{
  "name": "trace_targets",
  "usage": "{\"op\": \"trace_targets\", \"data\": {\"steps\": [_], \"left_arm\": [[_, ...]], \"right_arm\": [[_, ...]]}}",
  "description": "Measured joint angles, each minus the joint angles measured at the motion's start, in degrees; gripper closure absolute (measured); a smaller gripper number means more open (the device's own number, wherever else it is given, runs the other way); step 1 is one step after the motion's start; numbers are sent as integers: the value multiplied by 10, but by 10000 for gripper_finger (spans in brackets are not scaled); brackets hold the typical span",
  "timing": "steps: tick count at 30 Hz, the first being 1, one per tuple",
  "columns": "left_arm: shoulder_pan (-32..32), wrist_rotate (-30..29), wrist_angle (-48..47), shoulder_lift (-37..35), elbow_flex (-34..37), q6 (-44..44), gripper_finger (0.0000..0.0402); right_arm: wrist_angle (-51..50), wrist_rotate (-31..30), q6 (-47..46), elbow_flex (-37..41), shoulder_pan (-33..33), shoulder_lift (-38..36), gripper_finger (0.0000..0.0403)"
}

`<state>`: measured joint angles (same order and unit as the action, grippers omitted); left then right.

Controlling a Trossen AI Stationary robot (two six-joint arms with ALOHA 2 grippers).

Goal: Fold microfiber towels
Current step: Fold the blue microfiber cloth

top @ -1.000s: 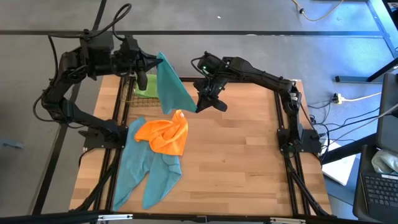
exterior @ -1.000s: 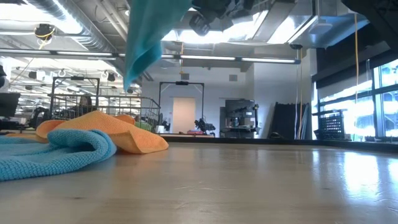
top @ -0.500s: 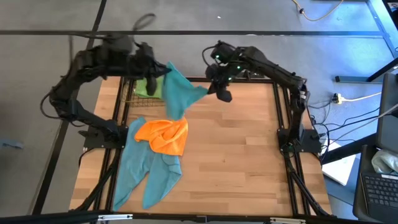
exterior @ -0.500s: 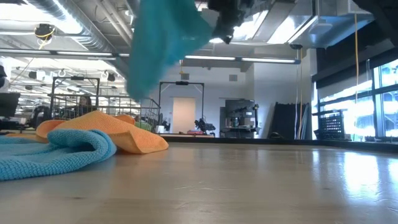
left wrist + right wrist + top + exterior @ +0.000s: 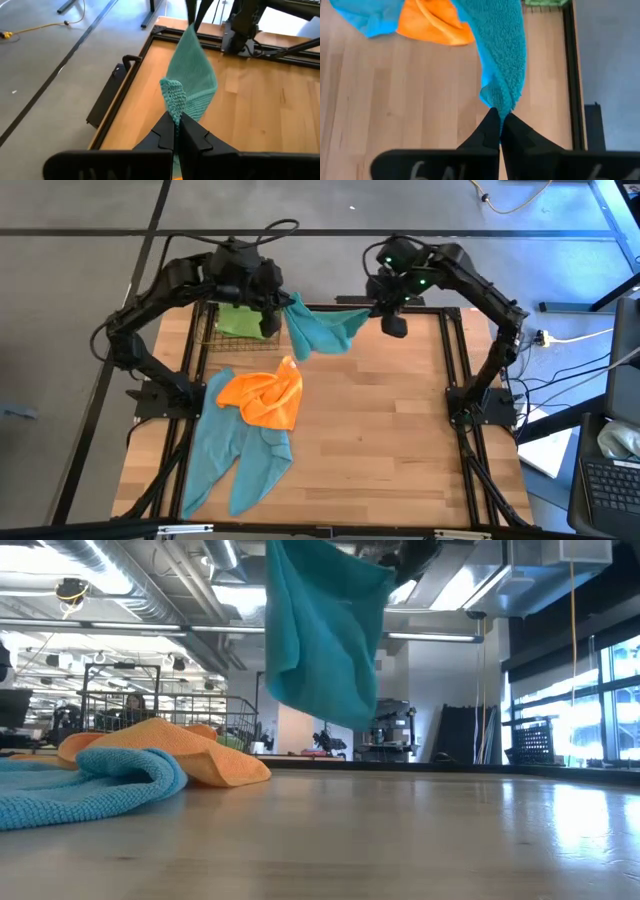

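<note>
Raised at the table's far edge, left gripper and right gripper pinching opposite corners of teal towel, sagging between, above wooden planks.

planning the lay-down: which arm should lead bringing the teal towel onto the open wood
Right. The right gripper pinches its corner of the teal towel over bare table; the left gripper, shut on the other corner, is raised near the wire rack.
</note>
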<state>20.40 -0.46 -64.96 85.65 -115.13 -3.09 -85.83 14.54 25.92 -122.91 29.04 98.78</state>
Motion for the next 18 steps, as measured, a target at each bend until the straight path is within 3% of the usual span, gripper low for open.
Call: {"op": "trace_targets", "data": {"steps": [9, 18], "left_arm": [[-4, 6, 13, 30, 0, 26, 401], [-7, 33, 35, 76, 0, 26, 401]], "right_arm": [[-7, -29, 28, 0, 14, -42, 399], [-7, -16, 69, 0, 18, -69, 399]]}}
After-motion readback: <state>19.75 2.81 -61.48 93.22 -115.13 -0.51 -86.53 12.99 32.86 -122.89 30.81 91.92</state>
